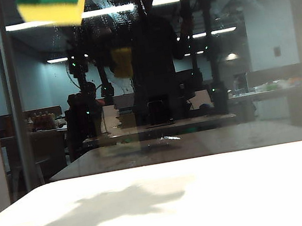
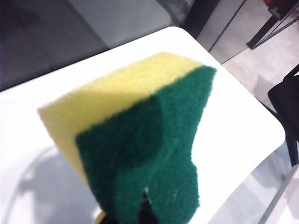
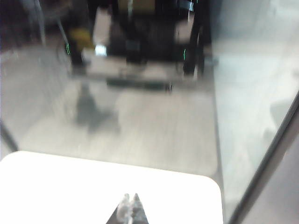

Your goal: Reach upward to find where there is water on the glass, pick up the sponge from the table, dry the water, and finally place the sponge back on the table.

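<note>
Left gripper [image 2: 140, 215] fingers pinching sponge [image 2: 140, 140] in the air above worktop; right gripper [image 3: 130, 205] fingers pressed together above worktop [image 1: 240, 196].

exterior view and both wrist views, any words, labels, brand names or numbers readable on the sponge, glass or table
None can be read.
Yellow foam sponge with green scouring layer, held in the shut left claw: no print.
Dark reflective glass pane: mirrored room items too dim and small to read.
Plain white tabletop: unmarked.
</note>
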Tool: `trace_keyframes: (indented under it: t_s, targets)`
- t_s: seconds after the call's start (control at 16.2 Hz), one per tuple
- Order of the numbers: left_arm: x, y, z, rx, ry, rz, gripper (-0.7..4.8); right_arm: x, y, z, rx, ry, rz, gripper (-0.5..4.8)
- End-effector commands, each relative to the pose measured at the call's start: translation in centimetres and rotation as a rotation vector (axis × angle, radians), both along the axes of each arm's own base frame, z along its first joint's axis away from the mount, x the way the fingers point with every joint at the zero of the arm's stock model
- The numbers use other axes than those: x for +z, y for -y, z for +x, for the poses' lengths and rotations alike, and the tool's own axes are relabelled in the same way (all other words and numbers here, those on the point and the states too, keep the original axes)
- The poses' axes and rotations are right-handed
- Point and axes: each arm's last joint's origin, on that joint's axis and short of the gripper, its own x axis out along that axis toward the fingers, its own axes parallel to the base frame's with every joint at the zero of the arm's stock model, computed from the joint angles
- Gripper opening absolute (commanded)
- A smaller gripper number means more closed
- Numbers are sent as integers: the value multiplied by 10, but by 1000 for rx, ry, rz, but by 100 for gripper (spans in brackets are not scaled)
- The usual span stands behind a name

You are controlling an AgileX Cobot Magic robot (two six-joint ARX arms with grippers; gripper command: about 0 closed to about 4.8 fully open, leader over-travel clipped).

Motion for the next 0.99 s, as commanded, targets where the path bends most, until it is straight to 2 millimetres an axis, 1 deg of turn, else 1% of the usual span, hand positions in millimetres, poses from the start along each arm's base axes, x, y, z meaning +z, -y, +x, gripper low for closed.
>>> trace_keyframes:
  t_s: [0.06, 0.19, 0.25, 0.31, 0.37, 0.56, 0.74, 0.8, 0.99]
  targets:
    - [-25, -1, -5, 6, 17, -65, -6, -26, 0, -2, -3, 1, 9, -5]
    - [-47, -1, -5, 3, -30, -60, -6, -42, 0, -2, -1, -20, 8, -6]
    - [-63, -1, -5, 9, -64, -54, -6, -51, 0, -3, -3, -38, 13, -6]
    - [-83, 0, -5, -4, -97, -75, -6, -62, 1, -3, -7, -57, 22, -6]
    - [-96, 0, -5, -3, -119, -98, -6, -70, 1, -4, -7, -67, 20, -6]
    - [-131, 0, -6, 27, -164, -155, -6, -93, 1, -3, -9, -98, 17, -6]
    - [-161, 0, -5, 69, -261, -165, -6, -110, 0, -2, -15, -124, 42, -5]
    - [-167, 1, -3, 79, -296, -158, -6, -114, 0, -2, -13, -131, 53, -6]
    - [-193, 7, 9, 124, -437, -149, -6, -121, 0, -2, -17, -145, 60, -5]
